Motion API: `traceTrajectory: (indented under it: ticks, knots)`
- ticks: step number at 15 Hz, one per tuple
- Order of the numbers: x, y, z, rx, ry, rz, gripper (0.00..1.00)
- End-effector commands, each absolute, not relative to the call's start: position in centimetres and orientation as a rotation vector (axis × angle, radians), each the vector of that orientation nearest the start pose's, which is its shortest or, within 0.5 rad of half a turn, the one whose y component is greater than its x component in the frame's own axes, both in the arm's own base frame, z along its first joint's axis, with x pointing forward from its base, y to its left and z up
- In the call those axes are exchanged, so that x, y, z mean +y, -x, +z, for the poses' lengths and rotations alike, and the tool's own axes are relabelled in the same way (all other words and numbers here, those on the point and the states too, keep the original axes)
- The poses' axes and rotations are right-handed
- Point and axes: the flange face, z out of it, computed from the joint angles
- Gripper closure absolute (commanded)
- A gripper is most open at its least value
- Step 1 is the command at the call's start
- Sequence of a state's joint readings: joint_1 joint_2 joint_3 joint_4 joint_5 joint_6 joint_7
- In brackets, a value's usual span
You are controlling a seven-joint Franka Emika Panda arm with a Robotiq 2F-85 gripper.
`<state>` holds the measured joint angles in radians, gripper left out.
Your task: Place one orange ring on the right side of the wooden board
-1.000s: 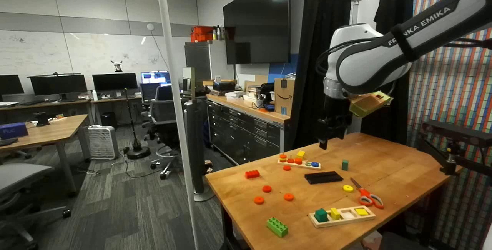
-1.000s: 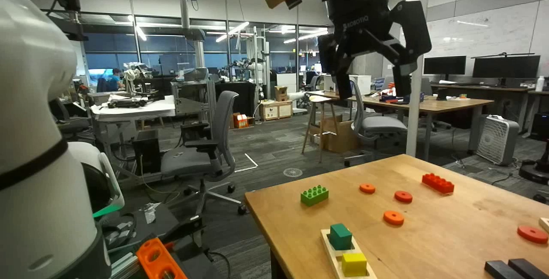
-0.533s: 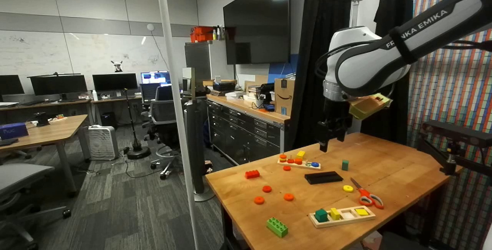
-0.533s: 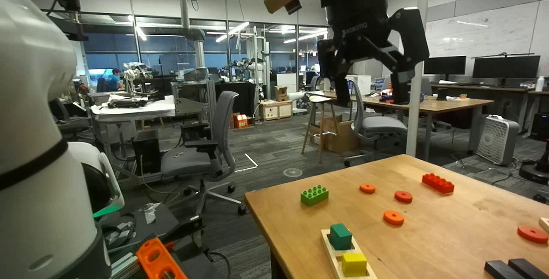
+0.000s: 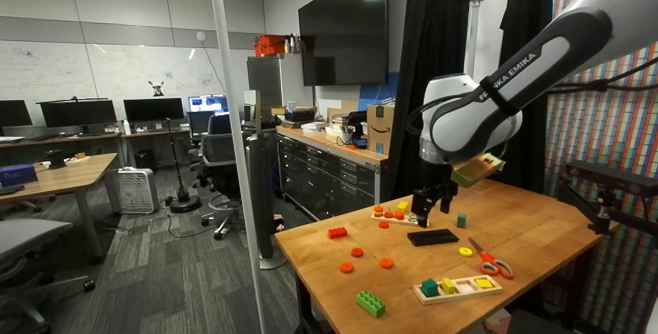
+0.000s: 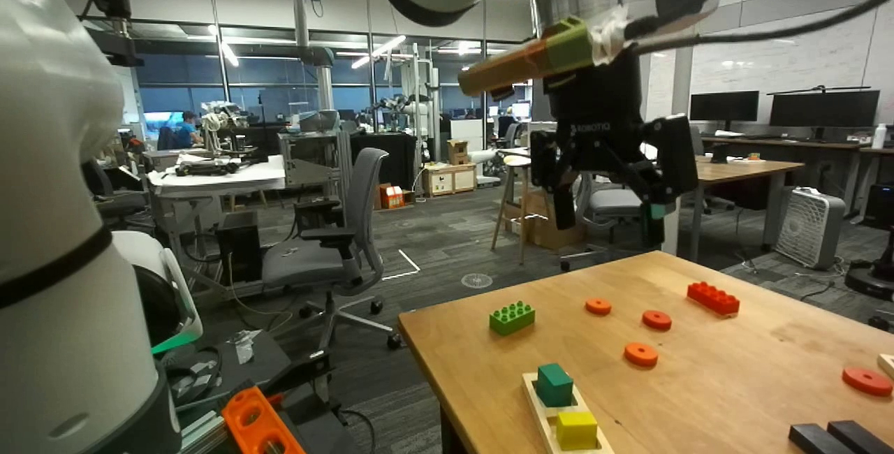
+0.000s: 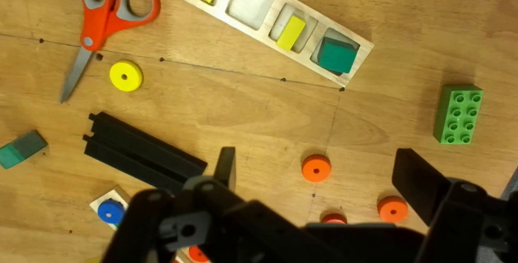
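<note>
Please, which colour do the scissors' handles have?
The scissors' handles are orange-red with grey inner lining; the wrist view shows this best.

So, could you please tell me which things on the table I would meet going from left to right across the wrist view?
Teal block → scissors → wooden tray → rightmost orange ring → green brick. I left out things whose sideways spread overlaps any of these.

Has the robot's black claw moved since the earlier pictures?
Yes: in both exterior views, the Robotiq gripper has come down, closer to the wooden tabletop.
</note>
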<state>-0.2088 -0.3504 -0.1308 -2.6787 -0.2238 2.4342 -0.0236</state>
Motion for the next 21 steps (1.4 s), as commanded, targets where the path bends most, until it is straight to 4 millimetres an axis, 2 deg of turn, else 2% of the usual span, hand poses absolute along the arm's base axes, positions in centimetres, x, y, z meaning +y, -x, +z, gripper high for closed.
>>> traceTrajectory:
  ticks: [1,6,12,17,21]
  knots:
    - [-14.0,-40.5,31.6,0.23,3.224,-0.106,0.0]
    - [-14.3,-43.1,25.0,0.249,3.177,-0.031,0.0]
    - [-14.0,-48.2,19.8,0.223,3.12,0.069,0.0]
    - [-13.6,-51.8,17.2,0.186,3.091,0.087,0.0]
    - [-14.0,-53.5,16.5,0.161,3.105,0.086,0.0]
